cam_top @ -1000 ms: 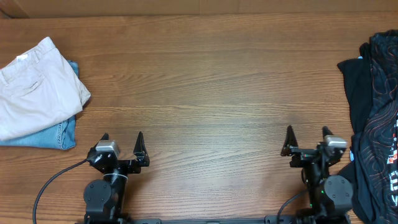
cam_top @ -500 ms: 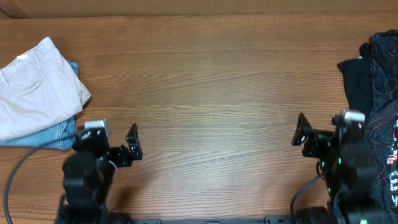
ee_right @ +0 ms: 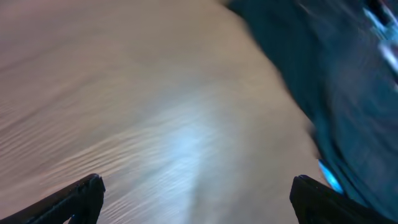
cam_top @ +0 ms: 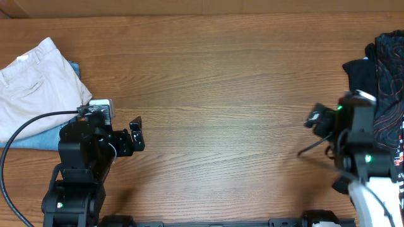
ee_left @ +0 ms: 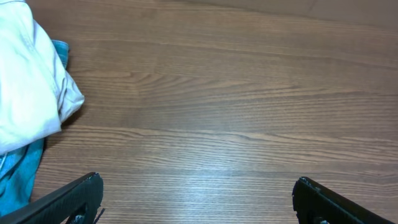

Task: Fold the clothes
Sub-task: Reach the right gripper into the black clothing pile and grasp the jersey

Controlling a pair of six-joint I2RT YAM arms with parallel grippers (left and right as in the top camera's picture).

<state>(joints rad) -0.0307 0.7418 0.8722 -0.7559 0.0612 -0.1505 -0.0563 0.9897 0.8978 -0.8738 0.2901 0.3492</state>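
Jersey: a thin black sports jersey with orange-red contour lines (cam_top: 391, 63) lies crumpled at the right edge of the brown wooden table (cam_top: 221, 75), partly out of frame and not yet spread.
Neighbour: a plain black garment (cam_top: 356, 75) touches the jersey's left side; which lies over which cannot be told.
Right gripper: the right gripper (ee_right: 199, 202) has its jaws wide apart with nothing between them. It sits just left of the heap. Its wrist view is blurred, with dark cloth at the upper right.
Left gripper: the left gripper (ee_left: 199, 208) is spread wide and empty over bare wood, near folded beige trousers (cam_top: 31, 88) that lie on blue jeans (cam_top: 35, 140).
Step in hand: probably the reach for the jersey, to bring it to the bare middle of the table.
Doing it well: pinch only the patterned fabric, at an edge or shoulder rather than mid-heap. Keep clear of the plain black cloth so it is not dragged along. The thin fabric will likely bunch, so lift before pulling.
Containers: none in view; both piles of clothing rest directly on the table.
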